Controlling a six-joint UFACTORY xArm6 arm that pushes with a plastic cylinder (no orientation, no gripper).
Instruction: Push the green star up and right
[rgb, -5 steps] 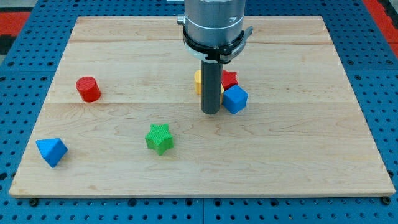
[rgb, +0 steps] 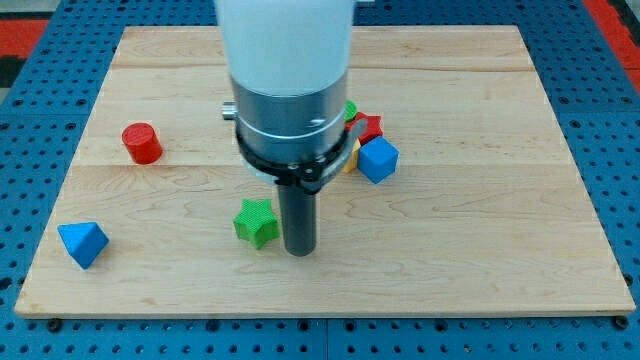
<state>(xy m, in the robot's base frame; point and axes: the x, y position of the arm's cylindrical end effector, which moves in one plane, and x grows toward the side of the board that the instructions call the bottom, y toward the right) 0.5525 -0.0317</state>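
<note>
Just right of the green star (rgb: 257, 222), my tip (rgb: 299, 251).

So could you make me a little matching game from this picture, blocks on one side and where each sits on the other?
Things:
1. green star
2. red cylinder
3. blue cube
4. blue pyramid-like block

Places:
A. bottom-left corner of the wooden board
B. in the cluster right of the arm
C. just left of my tip
D. alone at the view's left, mid-height

Pairs: 1-C, 2-D, 3-B, 4-A
</note>
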